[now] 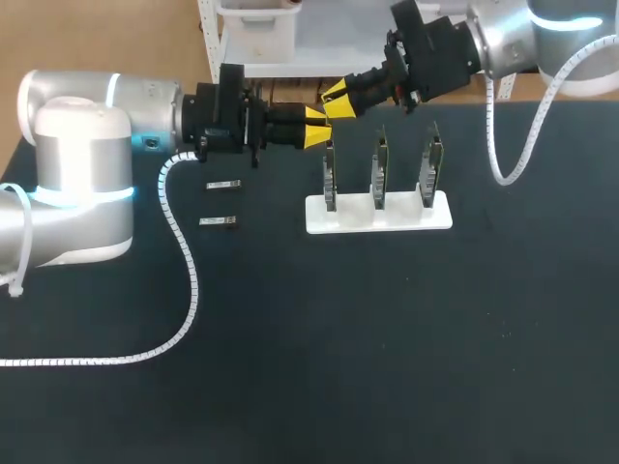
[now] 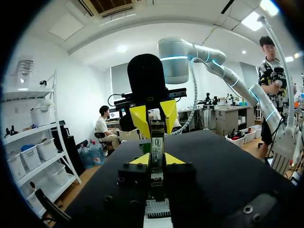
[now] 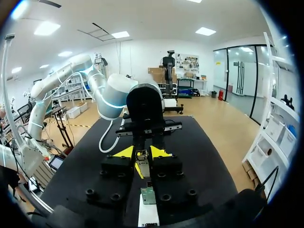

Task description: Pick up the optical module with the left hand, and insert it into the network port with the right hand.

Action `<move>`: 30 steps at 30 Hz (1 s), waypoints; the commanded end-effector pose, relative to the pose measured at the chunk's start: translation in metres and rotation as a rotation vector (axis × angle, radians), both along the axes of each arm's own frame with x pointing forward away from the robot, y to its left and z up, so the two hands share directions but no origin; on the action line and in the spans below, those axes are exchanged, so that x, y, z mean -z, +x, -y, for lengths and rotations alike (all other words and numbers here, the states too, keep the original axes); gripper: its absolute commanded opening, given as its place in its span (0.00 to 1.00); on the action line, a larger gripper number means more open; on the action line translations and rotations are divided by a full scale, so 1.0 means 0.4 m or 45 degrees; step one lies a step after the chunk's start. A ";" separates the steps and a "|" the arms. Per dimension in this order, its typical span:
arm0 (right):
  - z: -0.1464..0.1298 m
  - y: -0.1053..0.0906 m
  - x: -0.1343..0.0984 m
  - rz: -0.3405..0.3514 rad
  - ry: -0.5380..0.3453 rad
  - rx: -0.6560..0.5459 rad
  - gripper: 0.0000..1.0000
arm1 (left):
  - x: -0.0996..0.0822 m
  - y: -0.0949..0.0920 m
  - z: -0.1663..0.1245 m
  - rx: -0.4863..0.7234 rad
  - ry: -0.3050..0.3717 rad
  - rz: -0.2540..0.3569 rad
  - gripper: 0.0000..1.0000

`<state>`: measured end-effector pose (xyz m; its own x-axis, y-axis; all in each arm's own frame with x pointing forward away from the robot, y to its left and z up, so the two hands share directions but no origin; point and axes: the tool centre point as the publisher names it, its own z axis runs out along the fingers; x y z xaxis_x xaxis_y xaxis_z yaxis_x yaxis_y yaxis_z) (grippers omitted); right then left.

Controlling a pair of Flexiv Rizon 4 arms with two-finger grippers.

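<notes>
The optical module is a slim metal stick with a label, held in the air over the back of the table. My left gripper is shut on its near end. My right gripper meets it tip to tip, its yellow fingers pressing the module's far end from both sides. In the head view the left gripper and the right gripper touch just above the leftmost network port board, and the module is hidden between them. From the right wrist, the module's end shows between my right gripper.
A white stand carries three upright port boards; the other two are the middle board and the right board. Two spare modules, the far one and the near one, lie left of it. A white coiled cable trails from the left arm.
</notes>
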<state>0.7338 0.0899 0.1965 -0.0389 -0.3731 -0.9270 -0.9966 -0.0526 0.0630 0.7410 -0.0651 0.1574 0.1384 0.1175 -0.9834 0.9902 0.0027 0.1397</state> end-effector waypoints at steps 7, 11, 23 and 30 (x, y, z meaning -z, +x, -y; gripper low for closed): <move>0.000 -0.008 0.000 0.000 0.001 0.000 0.00 | 0.000 0.006 -0.002 -0.005 0.002 0.000 1.00; 0.000 -0.008 0.000 0.000 0.001 0.000 0.00 | 0.000 0.006 -0.002 -0.005 0.002 0.000 1.00; 0.000 -0.008 0.000 0.000 0.001 0.000 0.00 | 0.000 0.006 -0.002 -0.005 0.002 0.000 1.00; 0.000 -0.008 0.000 0.000 0.001 0.000 0.00 | -0.006 0.016 -0.003 -0.001 0.012 0.017 1.00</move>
